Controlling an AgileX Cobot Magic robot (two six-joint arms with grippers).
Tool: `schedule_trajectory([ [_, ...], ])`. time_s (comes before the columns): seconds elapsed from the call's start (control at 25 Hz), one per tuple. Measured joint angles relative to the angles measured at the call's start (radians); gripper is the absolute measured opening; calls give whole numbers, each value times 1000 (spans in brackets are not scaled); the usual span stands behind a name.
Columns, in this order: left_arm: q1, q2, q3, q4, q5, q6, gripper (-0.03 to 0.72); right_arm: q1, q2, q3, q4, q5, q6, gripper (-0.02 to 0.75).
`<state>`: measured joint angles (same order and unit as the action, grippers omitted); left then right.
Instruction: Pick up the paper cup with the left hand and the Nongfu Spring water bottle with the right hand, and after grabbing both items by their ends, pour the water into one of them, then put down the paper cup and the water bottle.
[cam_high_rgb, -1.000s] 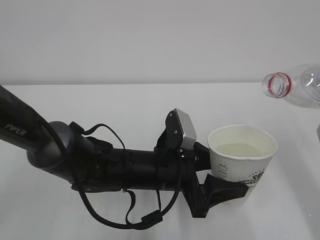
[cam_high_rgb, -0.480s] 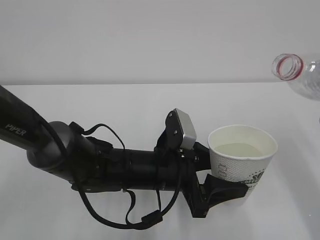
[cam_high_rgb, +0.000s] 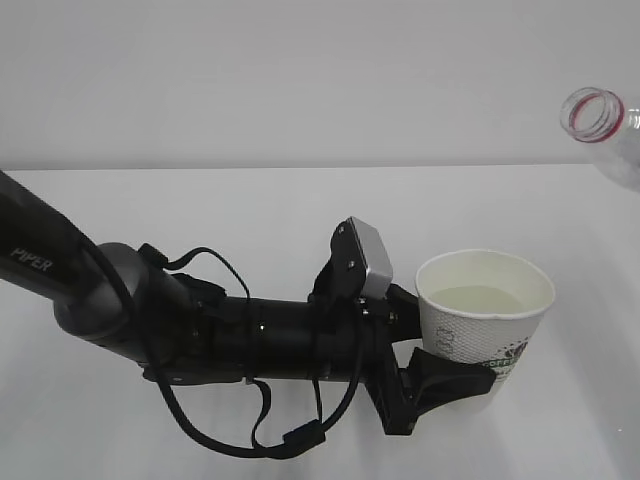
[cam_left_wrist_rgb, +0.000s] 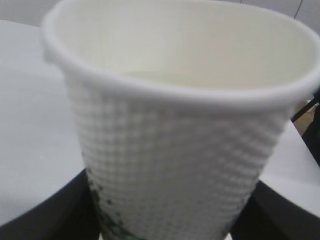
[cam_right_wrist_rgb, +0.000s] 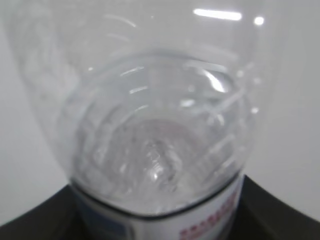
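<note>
Gripping the paper cup (cam_high_rgb: 486, 318) low on its wall, the left hand (cam_high_rgb: 432, 372) holds it upright above the table (cam_high_rgb: 250, 210), a pale pool of water (cam_high_rgb: 482, 298) inside. The Nongfu Spring water bottle (cam_high_rgb: 605, 128) sits high at the right edge, red-ringed mouth tilted up-left, well apart from the cup. In the right wrist view, the right hand (cam_right_wrist_rgb: 160, 220) is clamped around its labelled body.

1. We are looking at what seems a robot test lab rather than a home or a shop.
2. We are seeing a plain white bench (cam_high_rgb: 250, 210) running back to a bare pale wall (cam_high_rgb: 300, 70), with no furnishings showing.
3. We are noticing a black arm (cam_high_rgb: 200, 335) lettered "PIPER", trailing loose cables and carrying a grey camera block (cam_high_rgb: 365, 258).
</note>
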<state>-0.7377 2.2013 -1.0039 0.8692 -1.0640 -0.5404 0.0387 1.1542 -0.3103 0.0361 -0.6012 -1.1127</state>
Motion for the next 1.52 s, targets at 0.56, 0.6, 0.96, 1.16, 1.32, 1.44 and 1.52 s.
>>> schedule_trajectory([
  [0.56, 0, 0, 0, -3, 2, 0, 498, 0, 0, 0, 0, 0, 451, 440],
  [0.6, 0, 0, 0, -3, 2, 0, 498, 0, 0, 0, 0, 0, 483, 440],
  [0.96, 0, 0, 0, -3, 2, 0, 498, 0, 0, 0, 0, 0, 663, 440],
  [1.16, 0, 0, 0, -3, 2, 0, 498, 0, 0, 0, 0, 0, 807, 440],
  [1.32, 0, 0, 0, -3, 2, 0, 498, 0, 0, 0, 0, 0, 895, 440],
  [1.44, 0, 0, 0, -8, 2, 0, 498, 0, 0, 0, 0, 0, 949, 440],
  [1.52, 0, 0, 0, -21, 2, 0, 498, 0, 0, 0, 0, 0, 968, 440],
])
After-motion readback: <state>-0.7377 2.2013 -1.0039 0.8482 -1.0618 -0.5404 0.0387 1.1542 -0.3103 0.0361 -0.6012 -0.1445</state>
